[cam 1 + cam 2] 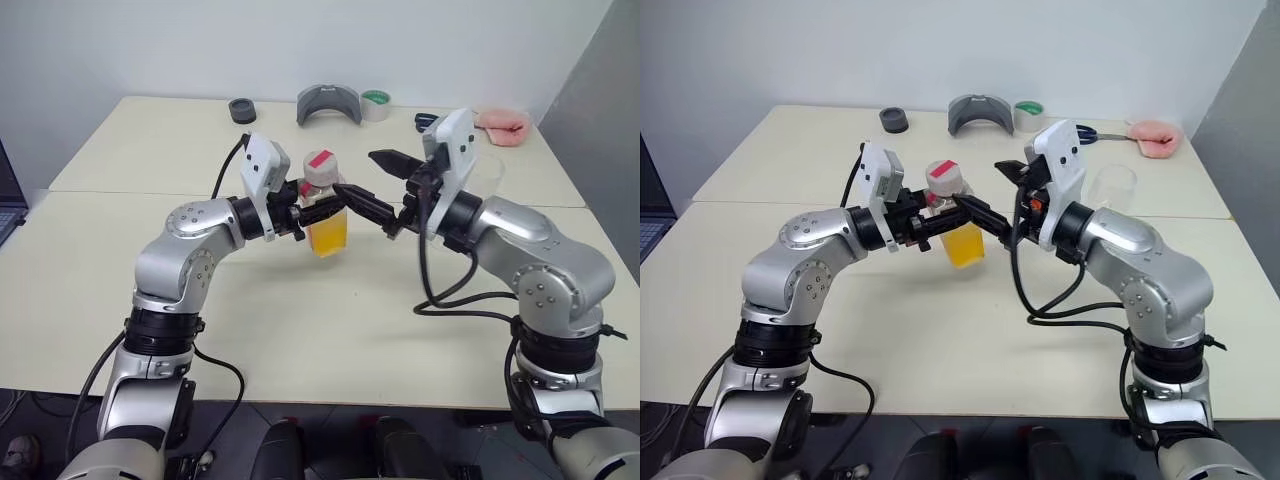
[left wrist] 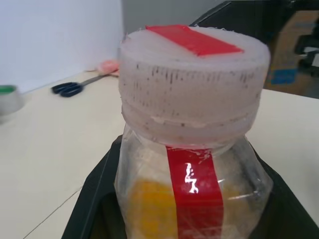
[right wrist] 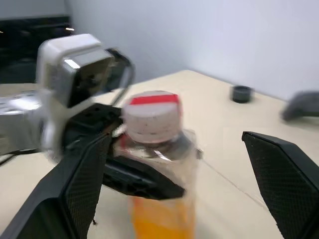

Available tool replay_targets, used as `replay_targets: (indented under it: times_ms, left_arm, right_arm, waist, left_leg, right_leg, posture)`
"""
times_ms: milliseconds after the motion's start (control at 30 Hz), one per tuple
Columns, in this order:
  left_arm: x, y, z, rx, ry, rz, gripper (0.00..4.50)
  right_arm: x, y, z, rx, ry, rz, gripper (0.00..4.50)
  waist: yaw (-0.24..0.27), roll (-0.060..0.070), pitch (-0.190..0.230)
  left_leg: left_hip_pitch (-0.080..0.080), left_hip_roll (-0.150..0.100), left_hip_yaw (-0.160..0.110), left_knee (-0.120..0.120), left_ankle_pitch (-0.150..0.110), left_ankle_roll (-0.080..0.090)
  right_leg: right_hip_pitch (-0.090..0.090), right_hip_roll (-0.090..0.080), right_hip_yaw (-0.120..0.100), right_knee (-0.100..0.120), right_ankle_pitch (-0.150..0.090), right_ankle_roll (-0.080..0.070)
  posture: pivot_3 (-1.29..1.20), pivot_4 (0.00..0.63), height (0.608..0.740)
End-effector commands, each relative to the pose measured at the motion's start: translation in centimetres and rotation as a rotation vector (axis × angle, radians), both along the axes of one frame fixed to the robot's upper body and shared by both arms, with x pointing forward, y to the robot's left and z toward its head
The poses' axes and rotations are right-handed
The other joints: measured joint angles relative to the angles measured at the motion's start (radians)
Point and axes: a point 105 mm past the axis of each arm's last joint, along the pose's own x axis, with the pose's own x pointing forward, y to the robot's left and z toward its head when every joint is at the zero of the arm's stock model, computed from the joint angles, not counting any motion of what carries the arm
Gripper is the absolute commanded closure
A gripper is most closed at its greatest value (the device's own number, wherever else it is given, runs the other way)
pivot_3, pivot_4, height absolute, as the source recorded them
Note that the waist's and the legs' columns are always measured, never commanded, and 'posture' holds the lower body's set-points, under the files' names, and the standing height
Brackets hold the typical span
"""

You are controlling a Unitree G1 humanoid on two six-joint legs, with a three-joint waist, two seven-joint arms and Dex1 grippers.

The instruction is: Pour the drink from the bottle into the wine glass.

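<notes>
The left gripper (image 1: 318, 208) holds the upright bottle (image 1: 325, 215) clamped below its cap (image 1: 320, 168), above the table (image 1: 300, 320), while the right gripper (image 1: 385, 190), 2 fingers spread wide, points at that cap from just beside the bottle.

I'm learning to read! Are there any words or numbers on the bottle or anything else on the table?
No words or numbers can be read anywhere.
Bottle: its red stripe is plain; the white mark on it looks like a glint of light, not letters.
Cap: a plain red patch on top, no writing.
Tape roll, scissors: too small to show any text.
</notes>
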Motion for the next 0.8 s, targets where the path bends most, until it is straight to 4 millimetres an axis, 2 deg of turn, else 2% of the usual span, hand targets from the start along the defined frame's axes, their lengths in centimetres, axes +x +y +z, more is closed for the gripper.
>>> replay_targets:
  times_ms: [33, 367, 600, 800]
  left_arm:
    - [-0.3, -0.3, 1.3, -0.039, -0.065, 0.032, 2.41]
    - [0.0, -0.6, 1.2, -0.056, -0.057, 0.055, 2.41]
    - [-0.2, -1.7, 1.6, -0.064, -0.062, 0.024, 2.41]
    - [-0.3, -2.1, 1.7, -0.060, -0.065, 0.008, 2.41]
  right_arm:
    - [-0.4, 0.1, 1.6, 0.032, -0.105, -0.071, 0.01]
    - [-1.8, 2.3, 0.9, 0.077, -0.064, 0.053, 0.01]
    - [-1.1, 2.7, -0.2, 0.037, -0.057, 0.042, 0.01]
    - [-0.2, 2.9, 0.2, 0.056, -0.076, 0.004, 0.01]
  waist:
    - [0.001, 0.000, 0.000]
    - [0.000, 0.000, 0.000]
    - [0.000, 0.000, 0.000]
    - [0.000, 0.000, 0.000]
  left_leg:
    - [0.000, 0.000, 0.000, 0.000, 0.000, 0.000]
    - [0.000, 0.000, 0.000, 0.000, 0.000, 0.000]
    - [0.000, 0.000, 0.000, 0.000, 0.000, 0.000]
    - [0.000, 0.000, 0.000, 0.000, 0.000, 0.000]
  right_leg:
    - [0.000, 0.000, 0.000, 0.000, 0.000, 0.000]
    - [0.000, 0.000, 0.000, 0.000, 0.000, 0.000]
    - [0.000, 0.000, 0.000, 0.000, 0.000, 0.000]
    - [0.000, 0.000, 0.000, 0.000, 0.000, 0.000]
  posture:
    - [0.00, 0.150, 0.740]
    - [0.00, 0.150, 0.740]
    - [0.00, 0.150, 0.740]
    - [0.00, 0.150, 0.740]
